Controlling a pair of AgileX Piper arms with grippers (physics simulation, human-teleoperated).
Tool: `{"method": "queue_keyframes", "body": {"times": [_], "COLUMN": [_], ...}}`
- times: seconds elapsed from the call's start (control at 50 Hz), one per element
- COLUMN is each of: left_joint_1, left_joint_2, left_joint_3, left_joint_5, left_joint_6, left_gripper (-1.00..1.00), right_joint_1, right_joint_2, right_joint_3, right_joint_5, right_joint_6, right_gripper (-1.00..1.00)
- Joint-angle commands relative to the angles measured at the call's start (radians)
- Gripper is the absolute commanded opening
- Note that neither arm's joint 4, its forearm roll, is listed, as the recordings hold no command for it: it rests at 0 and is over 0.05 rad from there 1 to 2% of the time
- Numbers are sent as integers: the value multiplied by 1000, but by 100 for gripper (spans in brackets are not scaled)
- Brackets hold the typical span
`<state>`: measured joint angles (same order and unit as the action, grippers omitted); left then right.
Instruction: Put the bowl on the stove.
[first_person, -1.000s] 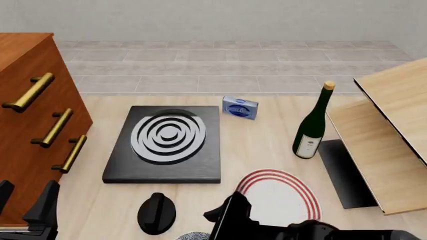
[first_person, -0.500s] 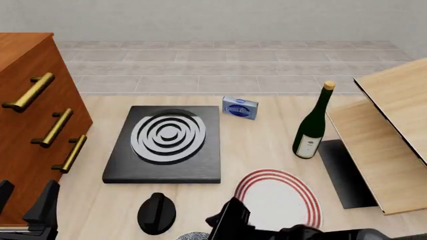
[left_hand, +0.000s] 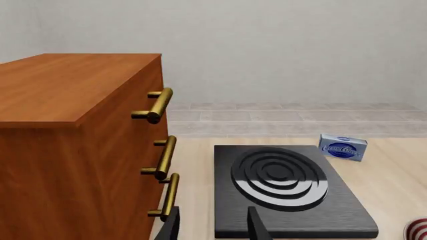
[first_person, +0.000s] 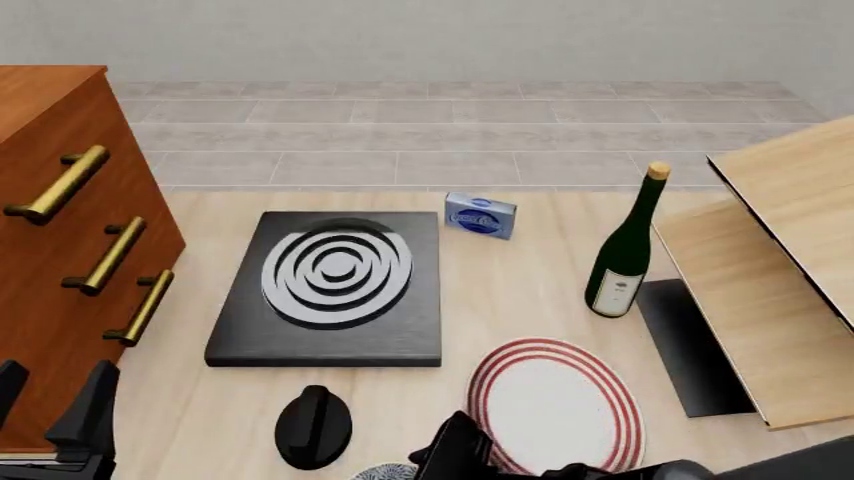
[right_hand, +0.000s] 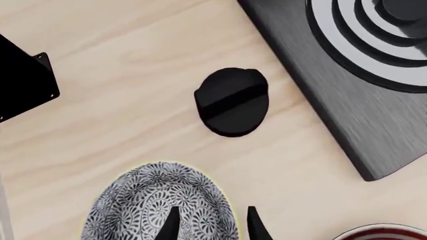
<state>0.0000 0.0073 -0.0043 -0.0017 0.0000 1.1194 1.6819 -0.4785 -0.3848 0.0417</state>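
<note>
The bowl (right_hand: 160, 202), black-and-white floral inside, sits on the table near the front edge; only a sliver of it (first_person: 387, 472) shows in the front view. My right gripper (right_hand: 212, 227) is open just above it, one finger over the bowl's inside and the other outside the rim; in the front view the gripper (first_person: 447, 455) is at the bottom edge. The stove (first_person: 327, 285) lies flat, left of centre, with nothing on it, and also shows in both wrist views (right_hand: 360, 65) (left_hand: 287, 190). My left gripper (left_hand: 213, 227) is open and empty at the front left (first_person: 51, 395).
A black round knob (first_person: 314, 425) lies between the bowl and the stove. A red-rimmed white plate (first_person: 554, 405) lies right of the bowl. A wine bottle (first_person: 625, 250) and a blue box (first_person: 481, 216) stand farther back. A drawer cabinet (first_person: 67, 250) stands left, wooden boards (first_person: 787, 260) right.
My right arm has drawn back toward the front edge and lowered over the bowl, uncovering more of the plate. The left arm has not moved.
</note>
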Motion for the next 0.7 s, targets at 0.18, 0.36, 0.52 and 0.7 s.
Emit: {"method": "queue_keyframes", "body": {"times": [0.18,0.36,0.52,0.7], "left_joint_1": [0,0,0,0], "left_joint_2": [0,0,0,0], "left_joint_3": [0,0,0,0], "left_joint_5": [0,0,0,0], "left_joint_6": [0,0,0,0], "left_gripper": [100,100,100,100], "right_joint_1": [11,9,10,16], "right_joint_2": [60,39,24,11], "right_joint_3": [4,8,9,5], "right_joint_5": [-47,-40,-31,-19], "right_joint_6": [27,17,16,18], "right_gripper": [100,-100,-100,-100]}}
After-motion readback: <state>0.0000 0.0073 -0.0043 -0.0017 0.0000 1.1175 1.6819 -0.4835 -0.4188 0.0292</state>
